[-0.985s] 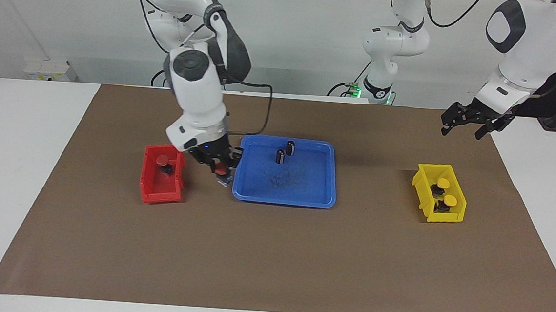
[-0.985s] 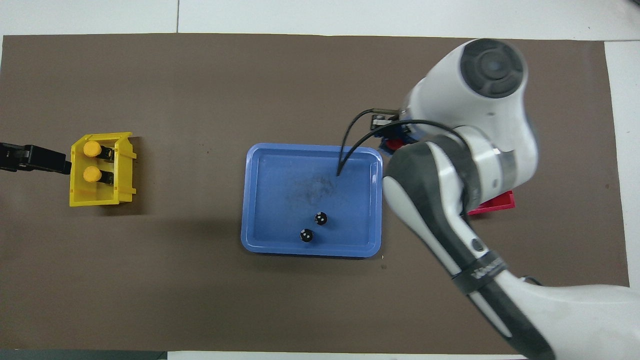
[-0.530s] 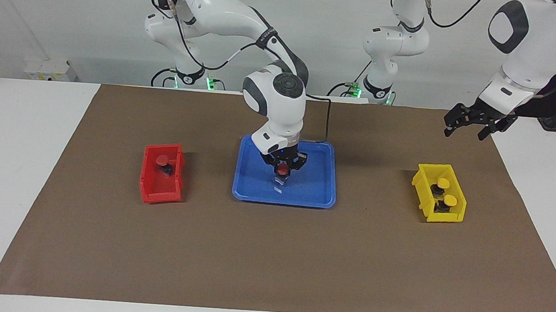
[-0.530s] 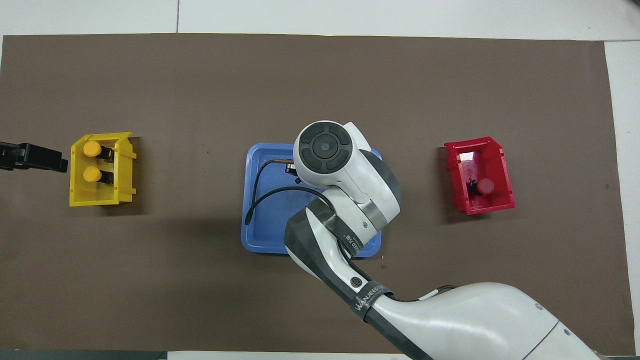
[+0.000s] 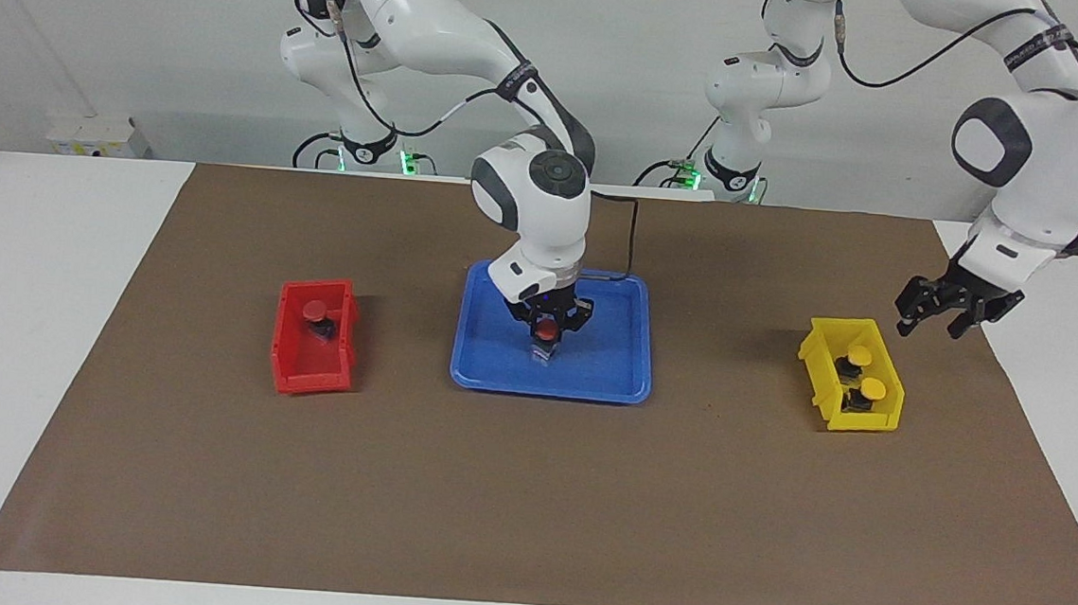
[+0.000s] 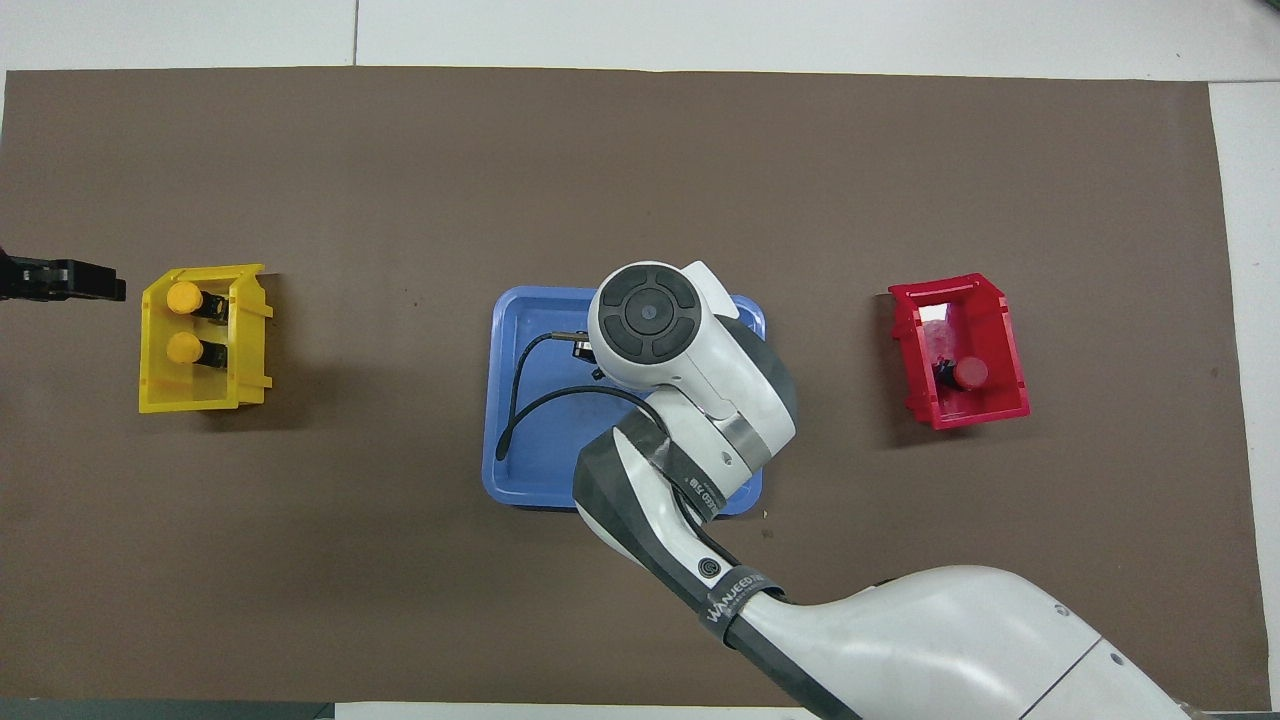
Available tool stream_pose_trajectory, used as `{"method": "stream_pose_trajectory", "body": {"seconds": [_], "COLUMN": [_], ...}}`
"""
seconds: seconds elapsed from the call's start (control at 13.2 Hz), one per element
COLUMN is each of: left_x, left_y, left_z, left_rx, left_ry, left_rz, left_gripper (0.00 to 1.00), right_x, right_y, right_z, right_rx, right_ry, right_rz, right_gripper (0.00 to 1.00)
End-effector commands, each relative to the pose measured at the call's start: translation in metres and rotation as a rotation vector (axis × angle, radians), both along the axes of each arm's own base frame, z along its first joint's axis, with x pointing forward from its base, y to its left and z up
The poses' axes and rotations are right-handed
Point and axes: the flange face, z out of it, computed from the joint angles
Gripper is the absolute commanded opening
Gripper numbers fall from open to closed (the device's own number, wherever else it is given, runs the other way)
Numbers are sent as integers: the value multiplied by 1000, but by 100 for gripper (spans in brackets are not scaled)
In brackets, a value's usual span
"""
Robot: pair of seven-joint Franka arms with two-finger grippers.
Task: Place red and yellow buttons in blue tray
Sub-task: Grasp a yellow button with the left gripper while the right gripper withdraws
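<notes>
Over the blue tray (image 5: 623, 384), mid-table: my right gripper (image 5: 547, 330) holds one red button (image 5: 548, 328) low inside it, not yet released. Toward the right arm's end, red bin (image 5: 292, 375): one red button (image 5: 313, 311) left. Toward the left arm's end, yellow bin (image 5: 826, 399): two yellow buttons (image 5: 859, 355) left; left gripper (image 5: 942, 307) beside it, fingers spread. Nothing blocks either bin.

White table (image 5: 26, 305) carries brown mat (image 5: 526, 491). On mat, in row: red bin (image 5: 311, 362) toward right arm's end, blue tray (image 5: 610, 369) mid-table, yellow bin (image 5: 849, 419) toward left arm's end. Tray floor mostly hidden, probably flat on mat.
</notes>
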Motion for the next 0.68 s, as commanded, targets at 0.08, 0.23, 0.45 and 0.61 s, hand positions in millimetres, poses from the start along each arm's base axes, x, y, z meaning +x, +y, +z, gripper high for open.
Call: {"method": "stream_pose_trajectory", "body": {"seconds": [0.08, 0.23, 0.45, 0.61], "left_x": [22, 24, 21, 18], "left_y": [-4, -6, -15, -23], "left_z": [-43, -56, -71, -75], "left_rx": [-9, -10, -13, -13], "left_ry": [-30, -22, -23, -14], "left_rz": [51, 53, 58, 47], "left_gripper": [66, 66, 66, 66], "right_x": [29, 53, 34, 14], "right_y": [-31, -104, -214, -284], "right_z": [48, 97, 118, 102], "right_rx": [-29, -31, -14, -17], "right_ry": [-22, -49, 36, 64], "right_rz": [-42, -19, 85, 172], "right_gripper": [90, 90, 88, 86]}}
